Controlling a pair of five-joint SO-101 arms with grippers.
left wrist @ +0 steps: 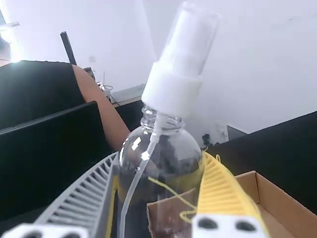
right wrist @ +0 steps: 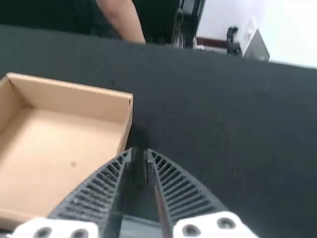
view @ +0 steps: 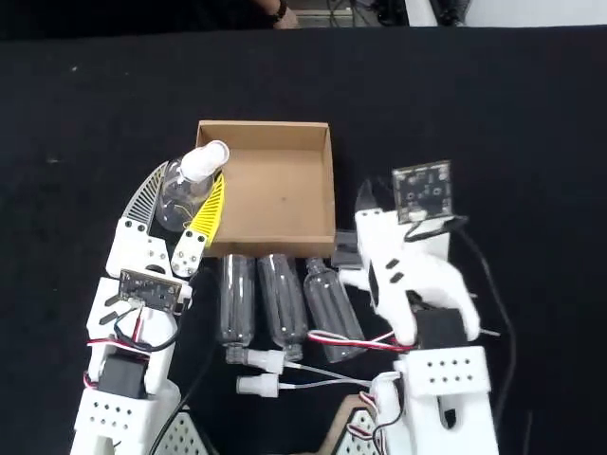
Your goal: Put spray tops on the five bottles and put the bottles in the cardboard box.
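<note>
High view: 4 bottles (view: 285,303), 1 box (view: 285,199)

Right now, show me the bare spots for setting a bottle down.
Bare: the cardboard box floor, and the table behind the box. Crowded: the strip along the box's near side, with three bottles and two spray tops.

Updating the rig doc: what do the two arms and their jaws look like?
Both are white printed shells with hole-grid base blocks and red-white-black wires. Left arm: ribbed jaws, one grey, one yellow; dark circuit board on the wrist. Right arm: ribbed black jaws; camera board on the wrist.
</note>
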